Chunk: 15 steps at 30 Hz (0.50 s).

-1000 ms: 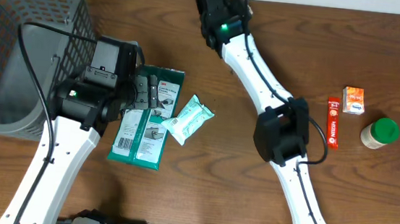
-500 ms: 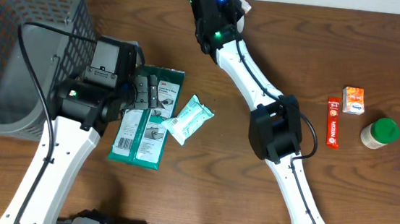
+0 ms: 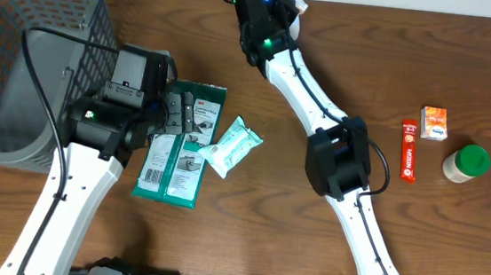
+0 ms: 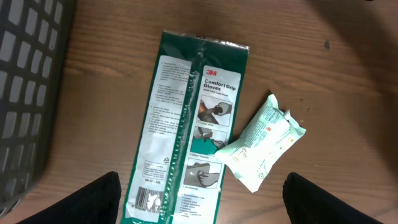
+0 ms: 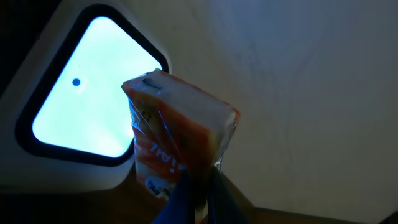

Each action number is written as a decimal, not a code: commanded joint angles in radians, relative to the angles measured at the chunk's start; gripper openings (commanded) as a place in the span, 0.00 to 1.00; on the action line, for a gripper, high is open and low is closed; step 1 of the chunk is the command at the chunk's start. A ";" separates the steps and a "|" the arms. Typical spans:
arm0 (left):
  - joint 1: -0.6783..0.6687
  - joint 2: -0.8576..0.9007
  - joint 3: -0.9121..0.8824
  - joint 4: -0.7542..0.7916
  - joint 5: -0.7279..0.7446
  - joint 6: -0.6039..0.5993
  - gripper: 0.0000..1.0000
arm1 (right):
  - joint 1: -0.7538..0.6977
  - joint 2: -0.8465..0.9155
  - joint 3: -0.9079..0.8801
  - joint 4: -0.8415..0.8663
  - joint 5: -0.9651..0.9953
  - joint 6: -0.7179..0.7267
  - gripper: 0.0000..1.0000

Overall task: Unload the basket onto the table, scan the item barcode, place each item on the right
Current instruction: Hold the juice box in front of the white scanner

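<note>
Two packets lie nearest us on the wooden surface: a green 3M Comfort Grip Gloves pack and a pale green packet touching its right edge. Our left jaws hang spread wide above them, grasping nothing. To the right sit a red tube, an orange box and a green-lidded jar. A grey basket stands far left. Farthest, our right jaws are clenched on an orange packet, held before the lit scanner window.

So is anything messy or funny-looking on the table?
A little: the pale wipes packet lies crooked, one corner overlapping the green gloves pack, which is slanted too, beside the grey basket. Nothing looks spilled or torn. The orange packet held up to the lit scanner looks fine.
</note>
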<state>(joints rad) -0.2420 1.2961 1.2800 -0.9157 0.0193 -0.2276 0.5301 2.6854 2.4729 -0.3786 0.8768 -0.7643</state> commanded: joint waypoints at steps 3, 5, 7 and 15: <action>0.005 0.004 0.013 0.000 -0.013 0.014 0.84 | 0.031 -0.065 0.013 -0.106 0.079 0.109 0.01; 0.005 0.004 0.013 0.000 -0.013 0.014 0.84 | 0.042 -0.108 0.013 -0.170 0.068 0.173 0.01; 0.005 0.004 0.013 0.000 -0.013 0.014 0.84 | 0.052 -0.162 0.013 -0.245 0.027 0.236 0.01; 0.005 0.004 0.013 0.000 -0.012 0.014 0.84 | 0.056 -0.430 0.013 -0.649 -0.251 0.549 0.01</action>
<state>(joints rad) -0.2420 1.2961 1.2797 -0.9150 0.0193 -0.2276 0.5930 2.4191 2.4683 -0.9600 0.7567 -0.4000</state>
